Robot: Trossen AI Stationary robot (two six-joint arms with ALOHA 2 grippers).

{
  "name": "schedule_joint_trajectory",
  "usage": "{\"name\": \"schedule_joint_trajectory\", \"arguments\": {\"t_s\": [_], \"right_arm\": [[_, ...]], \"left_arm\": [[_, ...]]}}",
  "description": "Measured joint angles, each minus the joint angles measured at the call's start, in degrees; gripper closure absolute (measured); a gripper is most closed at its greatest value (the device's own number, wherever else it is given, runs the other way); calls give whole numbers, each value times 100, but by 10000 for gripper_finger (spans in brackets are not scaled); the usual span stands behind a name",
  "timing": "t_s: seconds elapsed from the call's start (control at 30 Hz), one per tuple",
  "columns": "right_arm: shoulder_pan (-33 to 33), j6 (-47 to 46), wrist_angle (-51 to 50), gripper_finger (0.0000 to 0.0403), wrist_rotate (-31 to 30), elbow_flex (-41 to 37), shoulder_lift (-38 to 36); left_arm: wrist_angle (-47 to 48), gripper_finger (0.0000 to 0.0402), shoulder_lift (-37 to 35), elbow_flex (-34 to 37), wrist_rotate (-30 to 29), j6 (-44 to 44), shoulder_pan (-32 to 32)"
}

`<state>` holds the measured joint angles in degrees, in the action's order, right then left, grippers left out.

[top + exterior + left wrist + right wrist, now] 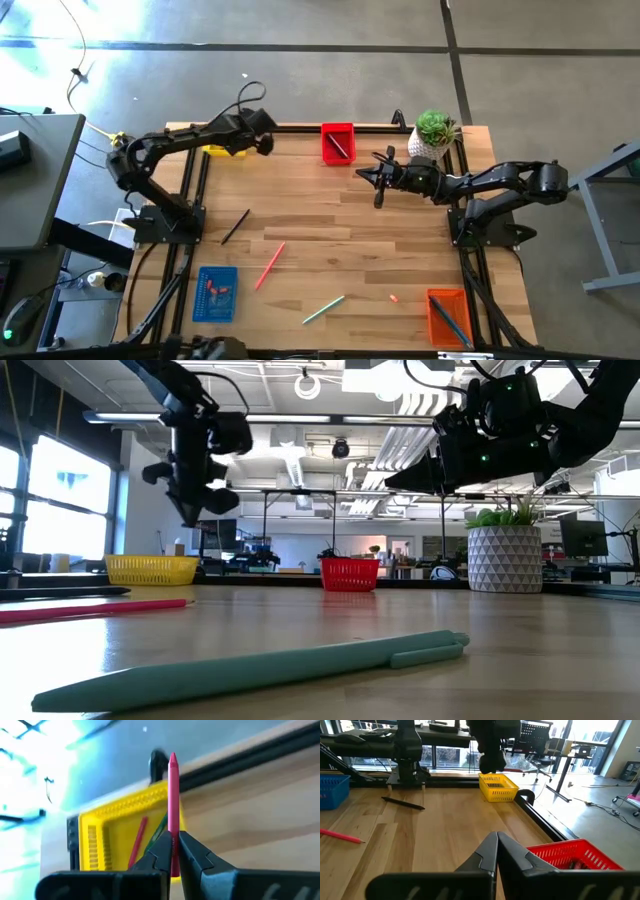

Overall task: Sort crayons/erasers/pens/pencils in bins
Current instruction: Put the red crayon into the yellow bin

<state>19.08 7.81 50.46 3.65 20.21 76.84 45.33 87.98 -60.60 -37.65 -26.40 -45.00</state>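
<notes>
High view: the left gripper (262, 143) hangs above the yellow bin (218, 151) at the far edge of the wooden worktop (330, 225); the right gripper (372, 176) hovers just beside the red bin (337, 143), near a white faceted plant pot (425, 146). A blue bin (215, 293) and an orange bin (448, 316) sit at the near edge; a black pen (235, 226), a pink pencil (269, 264) and a teal pen (323, 309) lie loose between. Low view: both mesh-sided bins stand far back, the smooth teal pen lies in the foreground. Left wrist view: the fingers (194, 854) are clenched on a slim red crayon (173, 800), its pointed tip out over the yellow bin, which holds more sticks. Right wrist view: the fingers (512, 851) are pressed together, grasping nothing, beside the red bin.
</notes>
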Motion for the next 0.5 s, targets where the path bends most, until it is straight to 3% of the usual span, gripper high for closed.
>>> {"name": "schedule_joint_trajectory", "arguments": {"t_s": [0.27, 0.5], "right_arm": [[-1, 0, 0, 403, 1, -1, 0], [-1, -26, 40, 403, 1, -3, 0]], "left_arm": [[-713, 396, -18, 918, 190, 591, -799], [-1328, 396, -19, 918, 466, 860, -939]]}}
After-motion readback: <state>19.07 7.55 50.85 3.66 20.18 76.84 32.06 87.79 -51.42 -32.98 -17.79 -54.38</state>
